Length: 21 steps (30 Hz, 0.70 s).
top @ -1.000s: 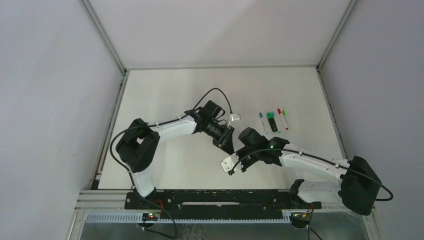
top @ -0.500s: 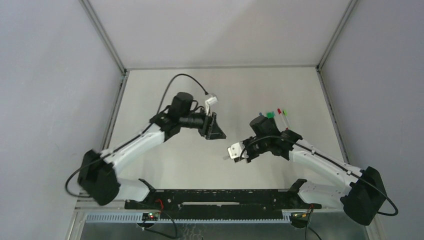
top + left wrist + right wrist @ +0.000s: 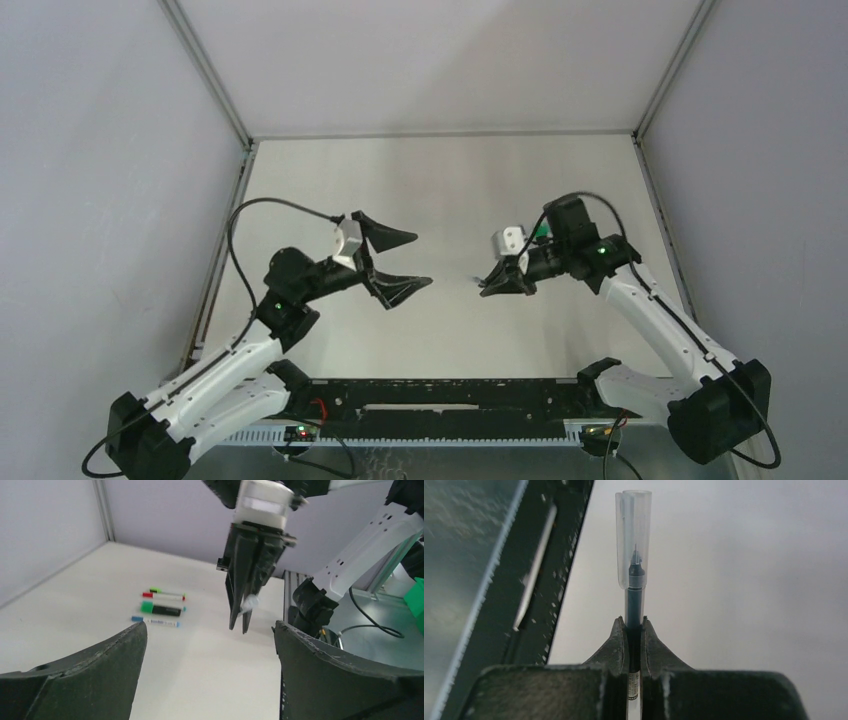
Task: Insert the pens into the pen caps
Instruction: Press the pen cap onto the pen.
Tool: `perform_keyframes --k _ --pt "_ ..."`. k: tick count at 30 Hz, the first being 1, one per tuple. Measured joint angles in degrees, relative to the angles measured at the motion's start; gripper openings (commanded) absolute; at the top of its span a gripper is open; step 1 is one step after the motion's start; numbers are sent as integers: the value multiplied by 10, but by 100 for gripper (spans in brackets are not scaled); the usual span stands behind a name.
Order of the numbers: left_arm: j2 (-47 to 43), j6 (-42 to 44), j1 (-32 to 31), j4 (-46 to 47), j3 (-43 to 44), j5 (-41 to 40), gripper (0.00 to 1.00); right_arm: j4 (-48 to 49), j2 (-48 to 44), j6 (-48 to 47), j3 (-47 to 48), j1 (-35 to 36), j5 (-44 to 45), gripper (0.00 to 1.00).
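Now pulled apart from wide-open, empty left hand (image 3: 421, 260), right hand (image 3: 634, 625) clamps thin black pen (image 3: 634, 600), clear plastic cap (image 3: 633, 530) over its tip. Capping looks done.

A white desk (image 3: 440, 180) fills the middle of the overhead view, boxed in by plain pale grey walls (image 3: 100, 150) at 9, 12 and 3 o'clock. Aluminium struts (image 3: 205, 70) follow the wall joints. At 6 o'clock a black perforated rail (image 3: 520, 395) edges the desk, with a grey metal tray (image 3: 450, 455) below it. The light is soft and even.
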Motion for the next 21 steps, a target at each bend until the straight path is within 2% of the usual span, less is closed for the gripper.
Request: perform_keyframes --k 5,10,15,21 --pt "-23 -1 -1 104 -47 19 100 2 8 68 9 -72 -121 0" --pt "29 -5 -24 189 -46 54 100 3 10 113 10 -79 -188 0" --pt "100 10 -61 227 -39 81 96 7 13 137 12 -80 -235 0" --pt "175 -13 -72 313 -7 97 86 4 14 140 12 -81 -251 0"
